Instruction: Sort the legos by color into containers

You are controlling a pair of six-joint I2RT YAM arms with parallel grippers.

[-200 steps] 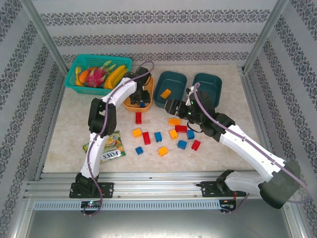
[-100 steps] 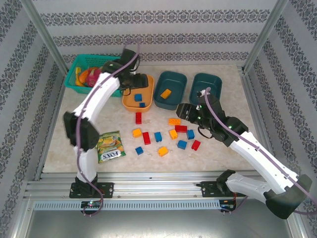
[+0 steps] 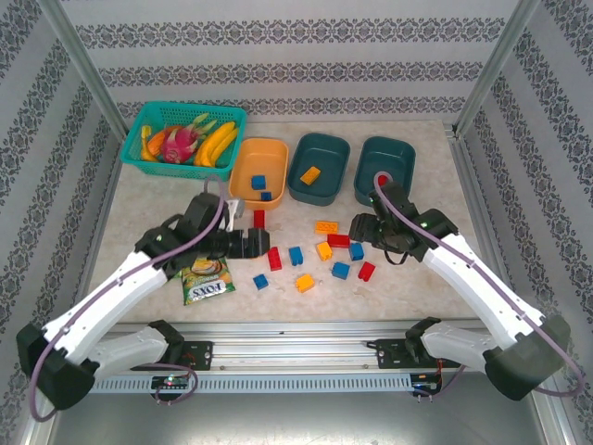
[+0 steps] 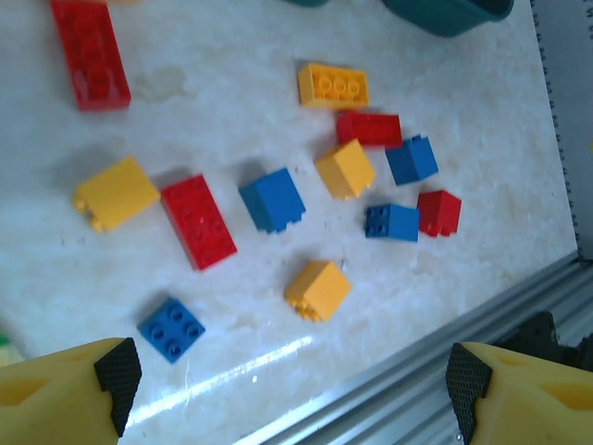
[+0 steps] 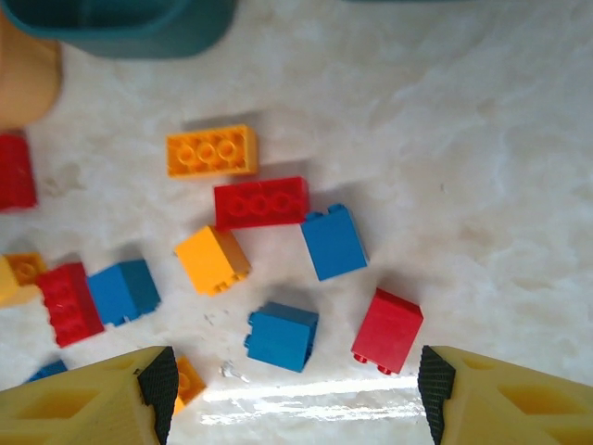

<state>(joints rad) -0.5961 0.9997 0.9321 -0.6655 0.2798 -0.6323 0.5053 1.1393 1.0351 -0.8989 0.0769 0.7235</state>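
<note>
My left tool and right tool hover released above loose legos mid-desk, before the tubs. Picking step, I judge: next, drop squarely astride one brick.

Bright, even light falls from above. The pale tabletop carries a white glare streak low in both wrist views (short soft shadows hug the legos). Wrist pictures look slightly soft; the overhead picture is sharp.
</note>
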